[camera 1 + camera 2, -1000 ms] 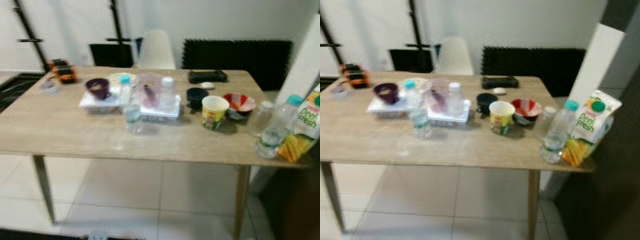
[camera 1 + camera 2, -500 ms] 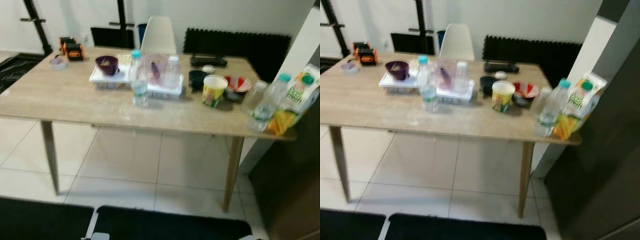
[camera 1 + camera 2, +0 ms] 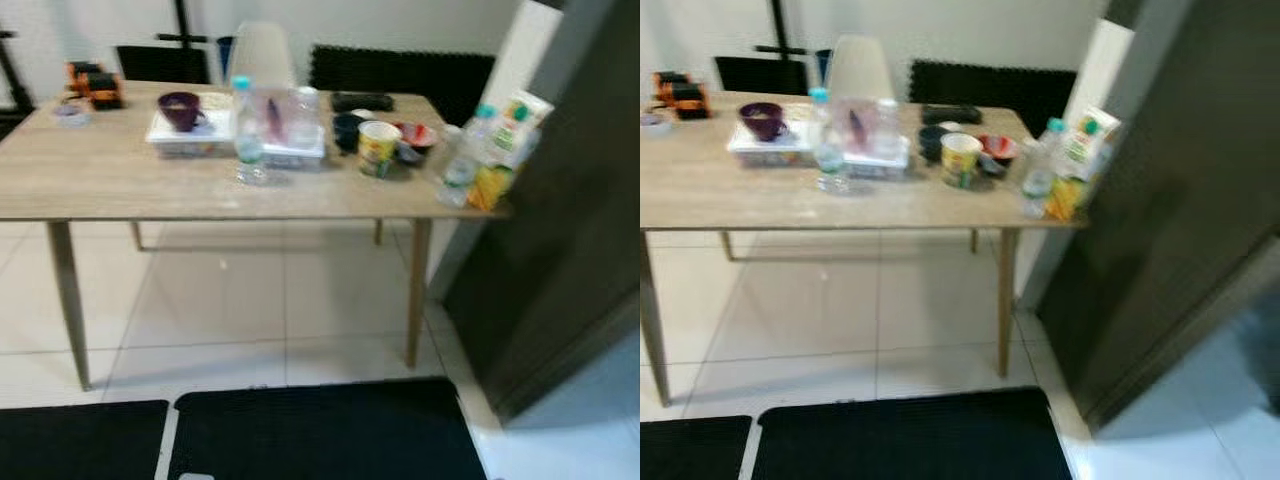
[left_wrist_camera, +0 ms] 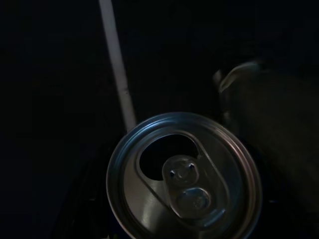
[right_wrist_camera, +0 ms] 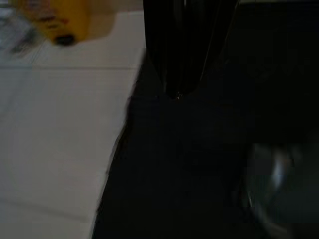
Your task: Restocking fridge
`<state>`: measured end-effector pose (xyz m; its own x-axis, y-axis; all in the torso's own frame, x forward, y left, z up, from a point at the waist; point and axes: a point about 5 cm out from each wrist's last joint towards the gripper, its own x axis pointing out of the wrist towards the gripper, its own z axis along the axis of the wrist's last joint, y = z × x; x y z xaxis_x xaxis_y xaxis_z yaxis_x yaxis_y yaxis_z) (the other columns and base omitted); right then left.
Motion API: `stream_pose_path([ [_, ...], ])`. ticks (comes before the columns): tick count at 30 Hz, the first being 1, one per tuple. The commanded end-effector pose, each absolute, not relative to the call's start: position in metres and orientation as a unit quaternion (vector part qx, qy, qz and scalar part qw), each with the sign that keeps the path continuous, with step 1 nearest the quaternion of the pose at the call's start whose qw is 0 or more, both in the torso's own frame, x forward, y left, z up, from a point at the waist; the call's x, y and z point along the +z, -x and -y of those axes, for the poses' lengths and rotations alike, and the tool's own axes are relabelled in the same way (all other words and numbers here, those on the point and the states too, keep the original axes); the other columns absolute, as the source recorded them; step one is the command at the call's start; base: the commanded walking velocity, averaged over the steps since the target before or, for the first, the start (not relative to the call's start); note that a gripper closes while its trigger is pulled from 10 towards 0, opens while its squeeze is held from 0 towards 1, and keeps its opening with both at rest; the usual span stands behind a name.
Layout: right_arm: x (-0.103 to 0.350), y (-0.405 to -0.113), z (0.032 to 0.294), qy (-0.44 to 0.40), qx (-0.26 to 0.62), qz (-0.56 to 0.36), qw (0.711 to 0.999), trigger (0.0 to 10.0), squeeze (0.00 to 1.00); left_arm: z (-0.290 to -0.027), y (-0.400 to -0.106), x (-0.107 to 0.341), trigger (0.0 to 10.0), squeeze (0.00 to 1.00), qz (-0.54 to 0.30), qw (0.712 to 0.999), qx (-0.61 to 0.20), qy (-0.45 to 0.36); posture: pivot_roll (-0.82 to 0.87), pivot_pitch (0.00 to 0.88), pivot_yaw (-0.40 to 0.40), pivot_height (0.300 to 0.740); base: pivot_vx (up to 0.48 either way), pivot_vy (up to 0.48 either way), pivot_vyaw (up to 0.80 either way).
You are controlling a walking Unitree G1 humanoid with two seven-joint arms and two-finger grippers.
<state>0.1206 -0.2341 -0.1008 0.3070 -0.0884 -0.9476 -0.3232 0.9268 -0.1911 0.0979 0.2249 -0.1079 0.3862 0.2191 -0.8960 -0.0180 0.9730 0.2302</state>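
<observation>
Table [image 3: 120,185] carries a juice carton [image 3: 500,145] and a water bottle [image 3: 462,158] at its right corner. The left pincer's state cannot be told, though an opened can's top [image 4: 183,179] sits close before it. The right pincer [image 5: 185,64] looks narrow above dark flooring.

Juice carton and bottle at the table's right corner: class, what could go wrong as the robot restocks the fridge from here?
1. The juice carton and bottle stand near the table edge; a bump could topple them.
2. The can at the left wrist is open and could spill.
</observation>
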Motion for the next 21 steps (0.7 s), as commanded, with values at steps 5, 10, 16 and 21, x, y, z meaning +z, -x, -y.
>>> stream_pose_path([
  [5,-0.1022,-0.1124,0.2385,0.182,0.073,-0.597,0.778,10.0,0.0,-0.222,-0.0965,-0.109,10.0,0.0,-0.554,0.825,0.06,-0.095,-0.07,0.025,-0.042,0.74,0.0,0.0,-0.72],
  [10,-0.1026,-0.111,0.2383,0.182,0.074,-0.6,0.775,10.0,0.0,-0.2205,-0.0954,-0.1097,10.0,0.0,-0.558,0.823,0.056,-0.088,-0.07,0.025,-0.041,0.74,0.0,0.0,-0.72],
  [16,-0.1027,-0.1114,0.2377,0.182,0.076,-0.601,0.775,10.0,0.0,-0.2195,-0.0938,-0.1103,10.0,0.0,-0.561,0.822,0.048,-0.085,-0.07,0.025,-0.04,0.74,0.0,0.0,-0.73],
  [21,-0.1024,-0.1128,0.2371,0.182,0.077,-0.599,0.776,10.0,0.0,-0.2213,-0.093,-0.1101,10.0,0.0,-0.561,0.821,0.051,-0.092,-0.07,0.025,-0.04,0.74,0.0,0.0,-0.73],
])
